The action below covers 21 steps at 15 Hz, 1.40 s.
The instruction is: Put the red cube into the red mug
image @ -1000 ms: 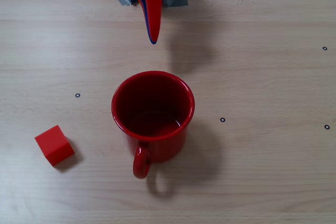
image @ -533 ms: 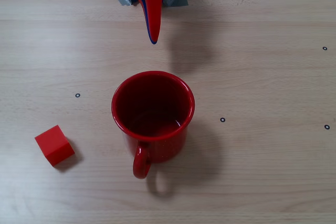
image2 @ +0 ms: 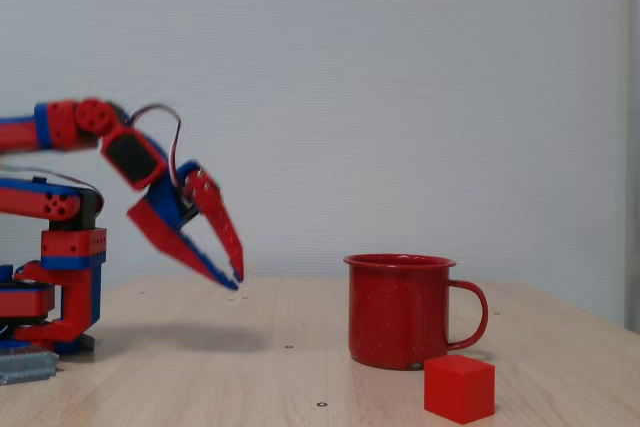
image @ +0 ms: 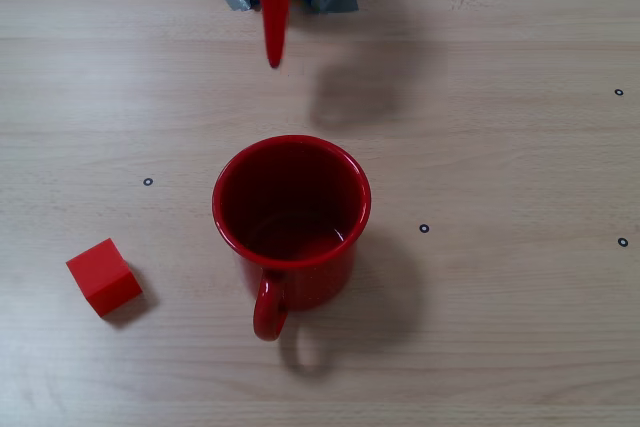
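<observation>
Gripper position: the gripper (image2: 236, 280) hangs above the table (image: 520, 347) near the arm's base, tips pointing down and forward; in the overhead fixed view it sits at the top edge (image: 273, 59).
Finger state: in the side fixed view the two fingers spread near the wrist and meet at the tips, with nothing between them; holding nothing.
Cube location: the red cube (image: 103, 276) rests on the table at lower left in the overhead view, well apart from the gripper; in the side view it lies nearest the camera (image2: 459, 387).
Mug location: the red mug (image: 291, 222) stands upright mid-table, empty inside, handle turned away from the arm's base; in the side view the handle points right (image2: 400, 310).
Key relation: from the fingertips, the cube lies far out and off to the picture's left, beyond the mug's near rim and beside it, not behind it.
Cube attitude: turned somewhat askew to the table's grain, so its faces do not line up square with the arm's reach.
Judgement, next move: the reach probably has to swing left of the mug and extend, with the fingers parted first.
Risk: the mug's wall is near the likely path.
Task progress: cube not yet grasped.
</observation>
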Each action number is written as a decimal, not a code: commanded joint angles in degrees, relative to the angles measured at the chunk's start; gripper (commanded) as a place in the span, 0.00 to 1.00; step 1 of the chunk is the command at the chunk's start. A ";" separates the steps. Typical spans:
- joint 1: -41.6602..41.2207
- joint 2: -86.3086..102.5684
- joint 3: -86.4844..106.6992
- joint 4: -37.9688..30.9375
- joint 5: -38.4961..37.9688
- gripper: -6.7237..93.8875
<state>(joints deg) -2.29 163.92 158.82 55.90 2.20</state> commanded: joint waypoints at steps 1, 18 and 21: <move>0.53 -4.39 -9.49 1.41 2.11 0.07; 14.50 -57.22 -69.52 21.18 9.23 0.07; 16.52 -68.12 -81.12 22.15 11.07 0.07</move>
<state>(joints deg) 12.39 95.01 83.32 77.17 12.22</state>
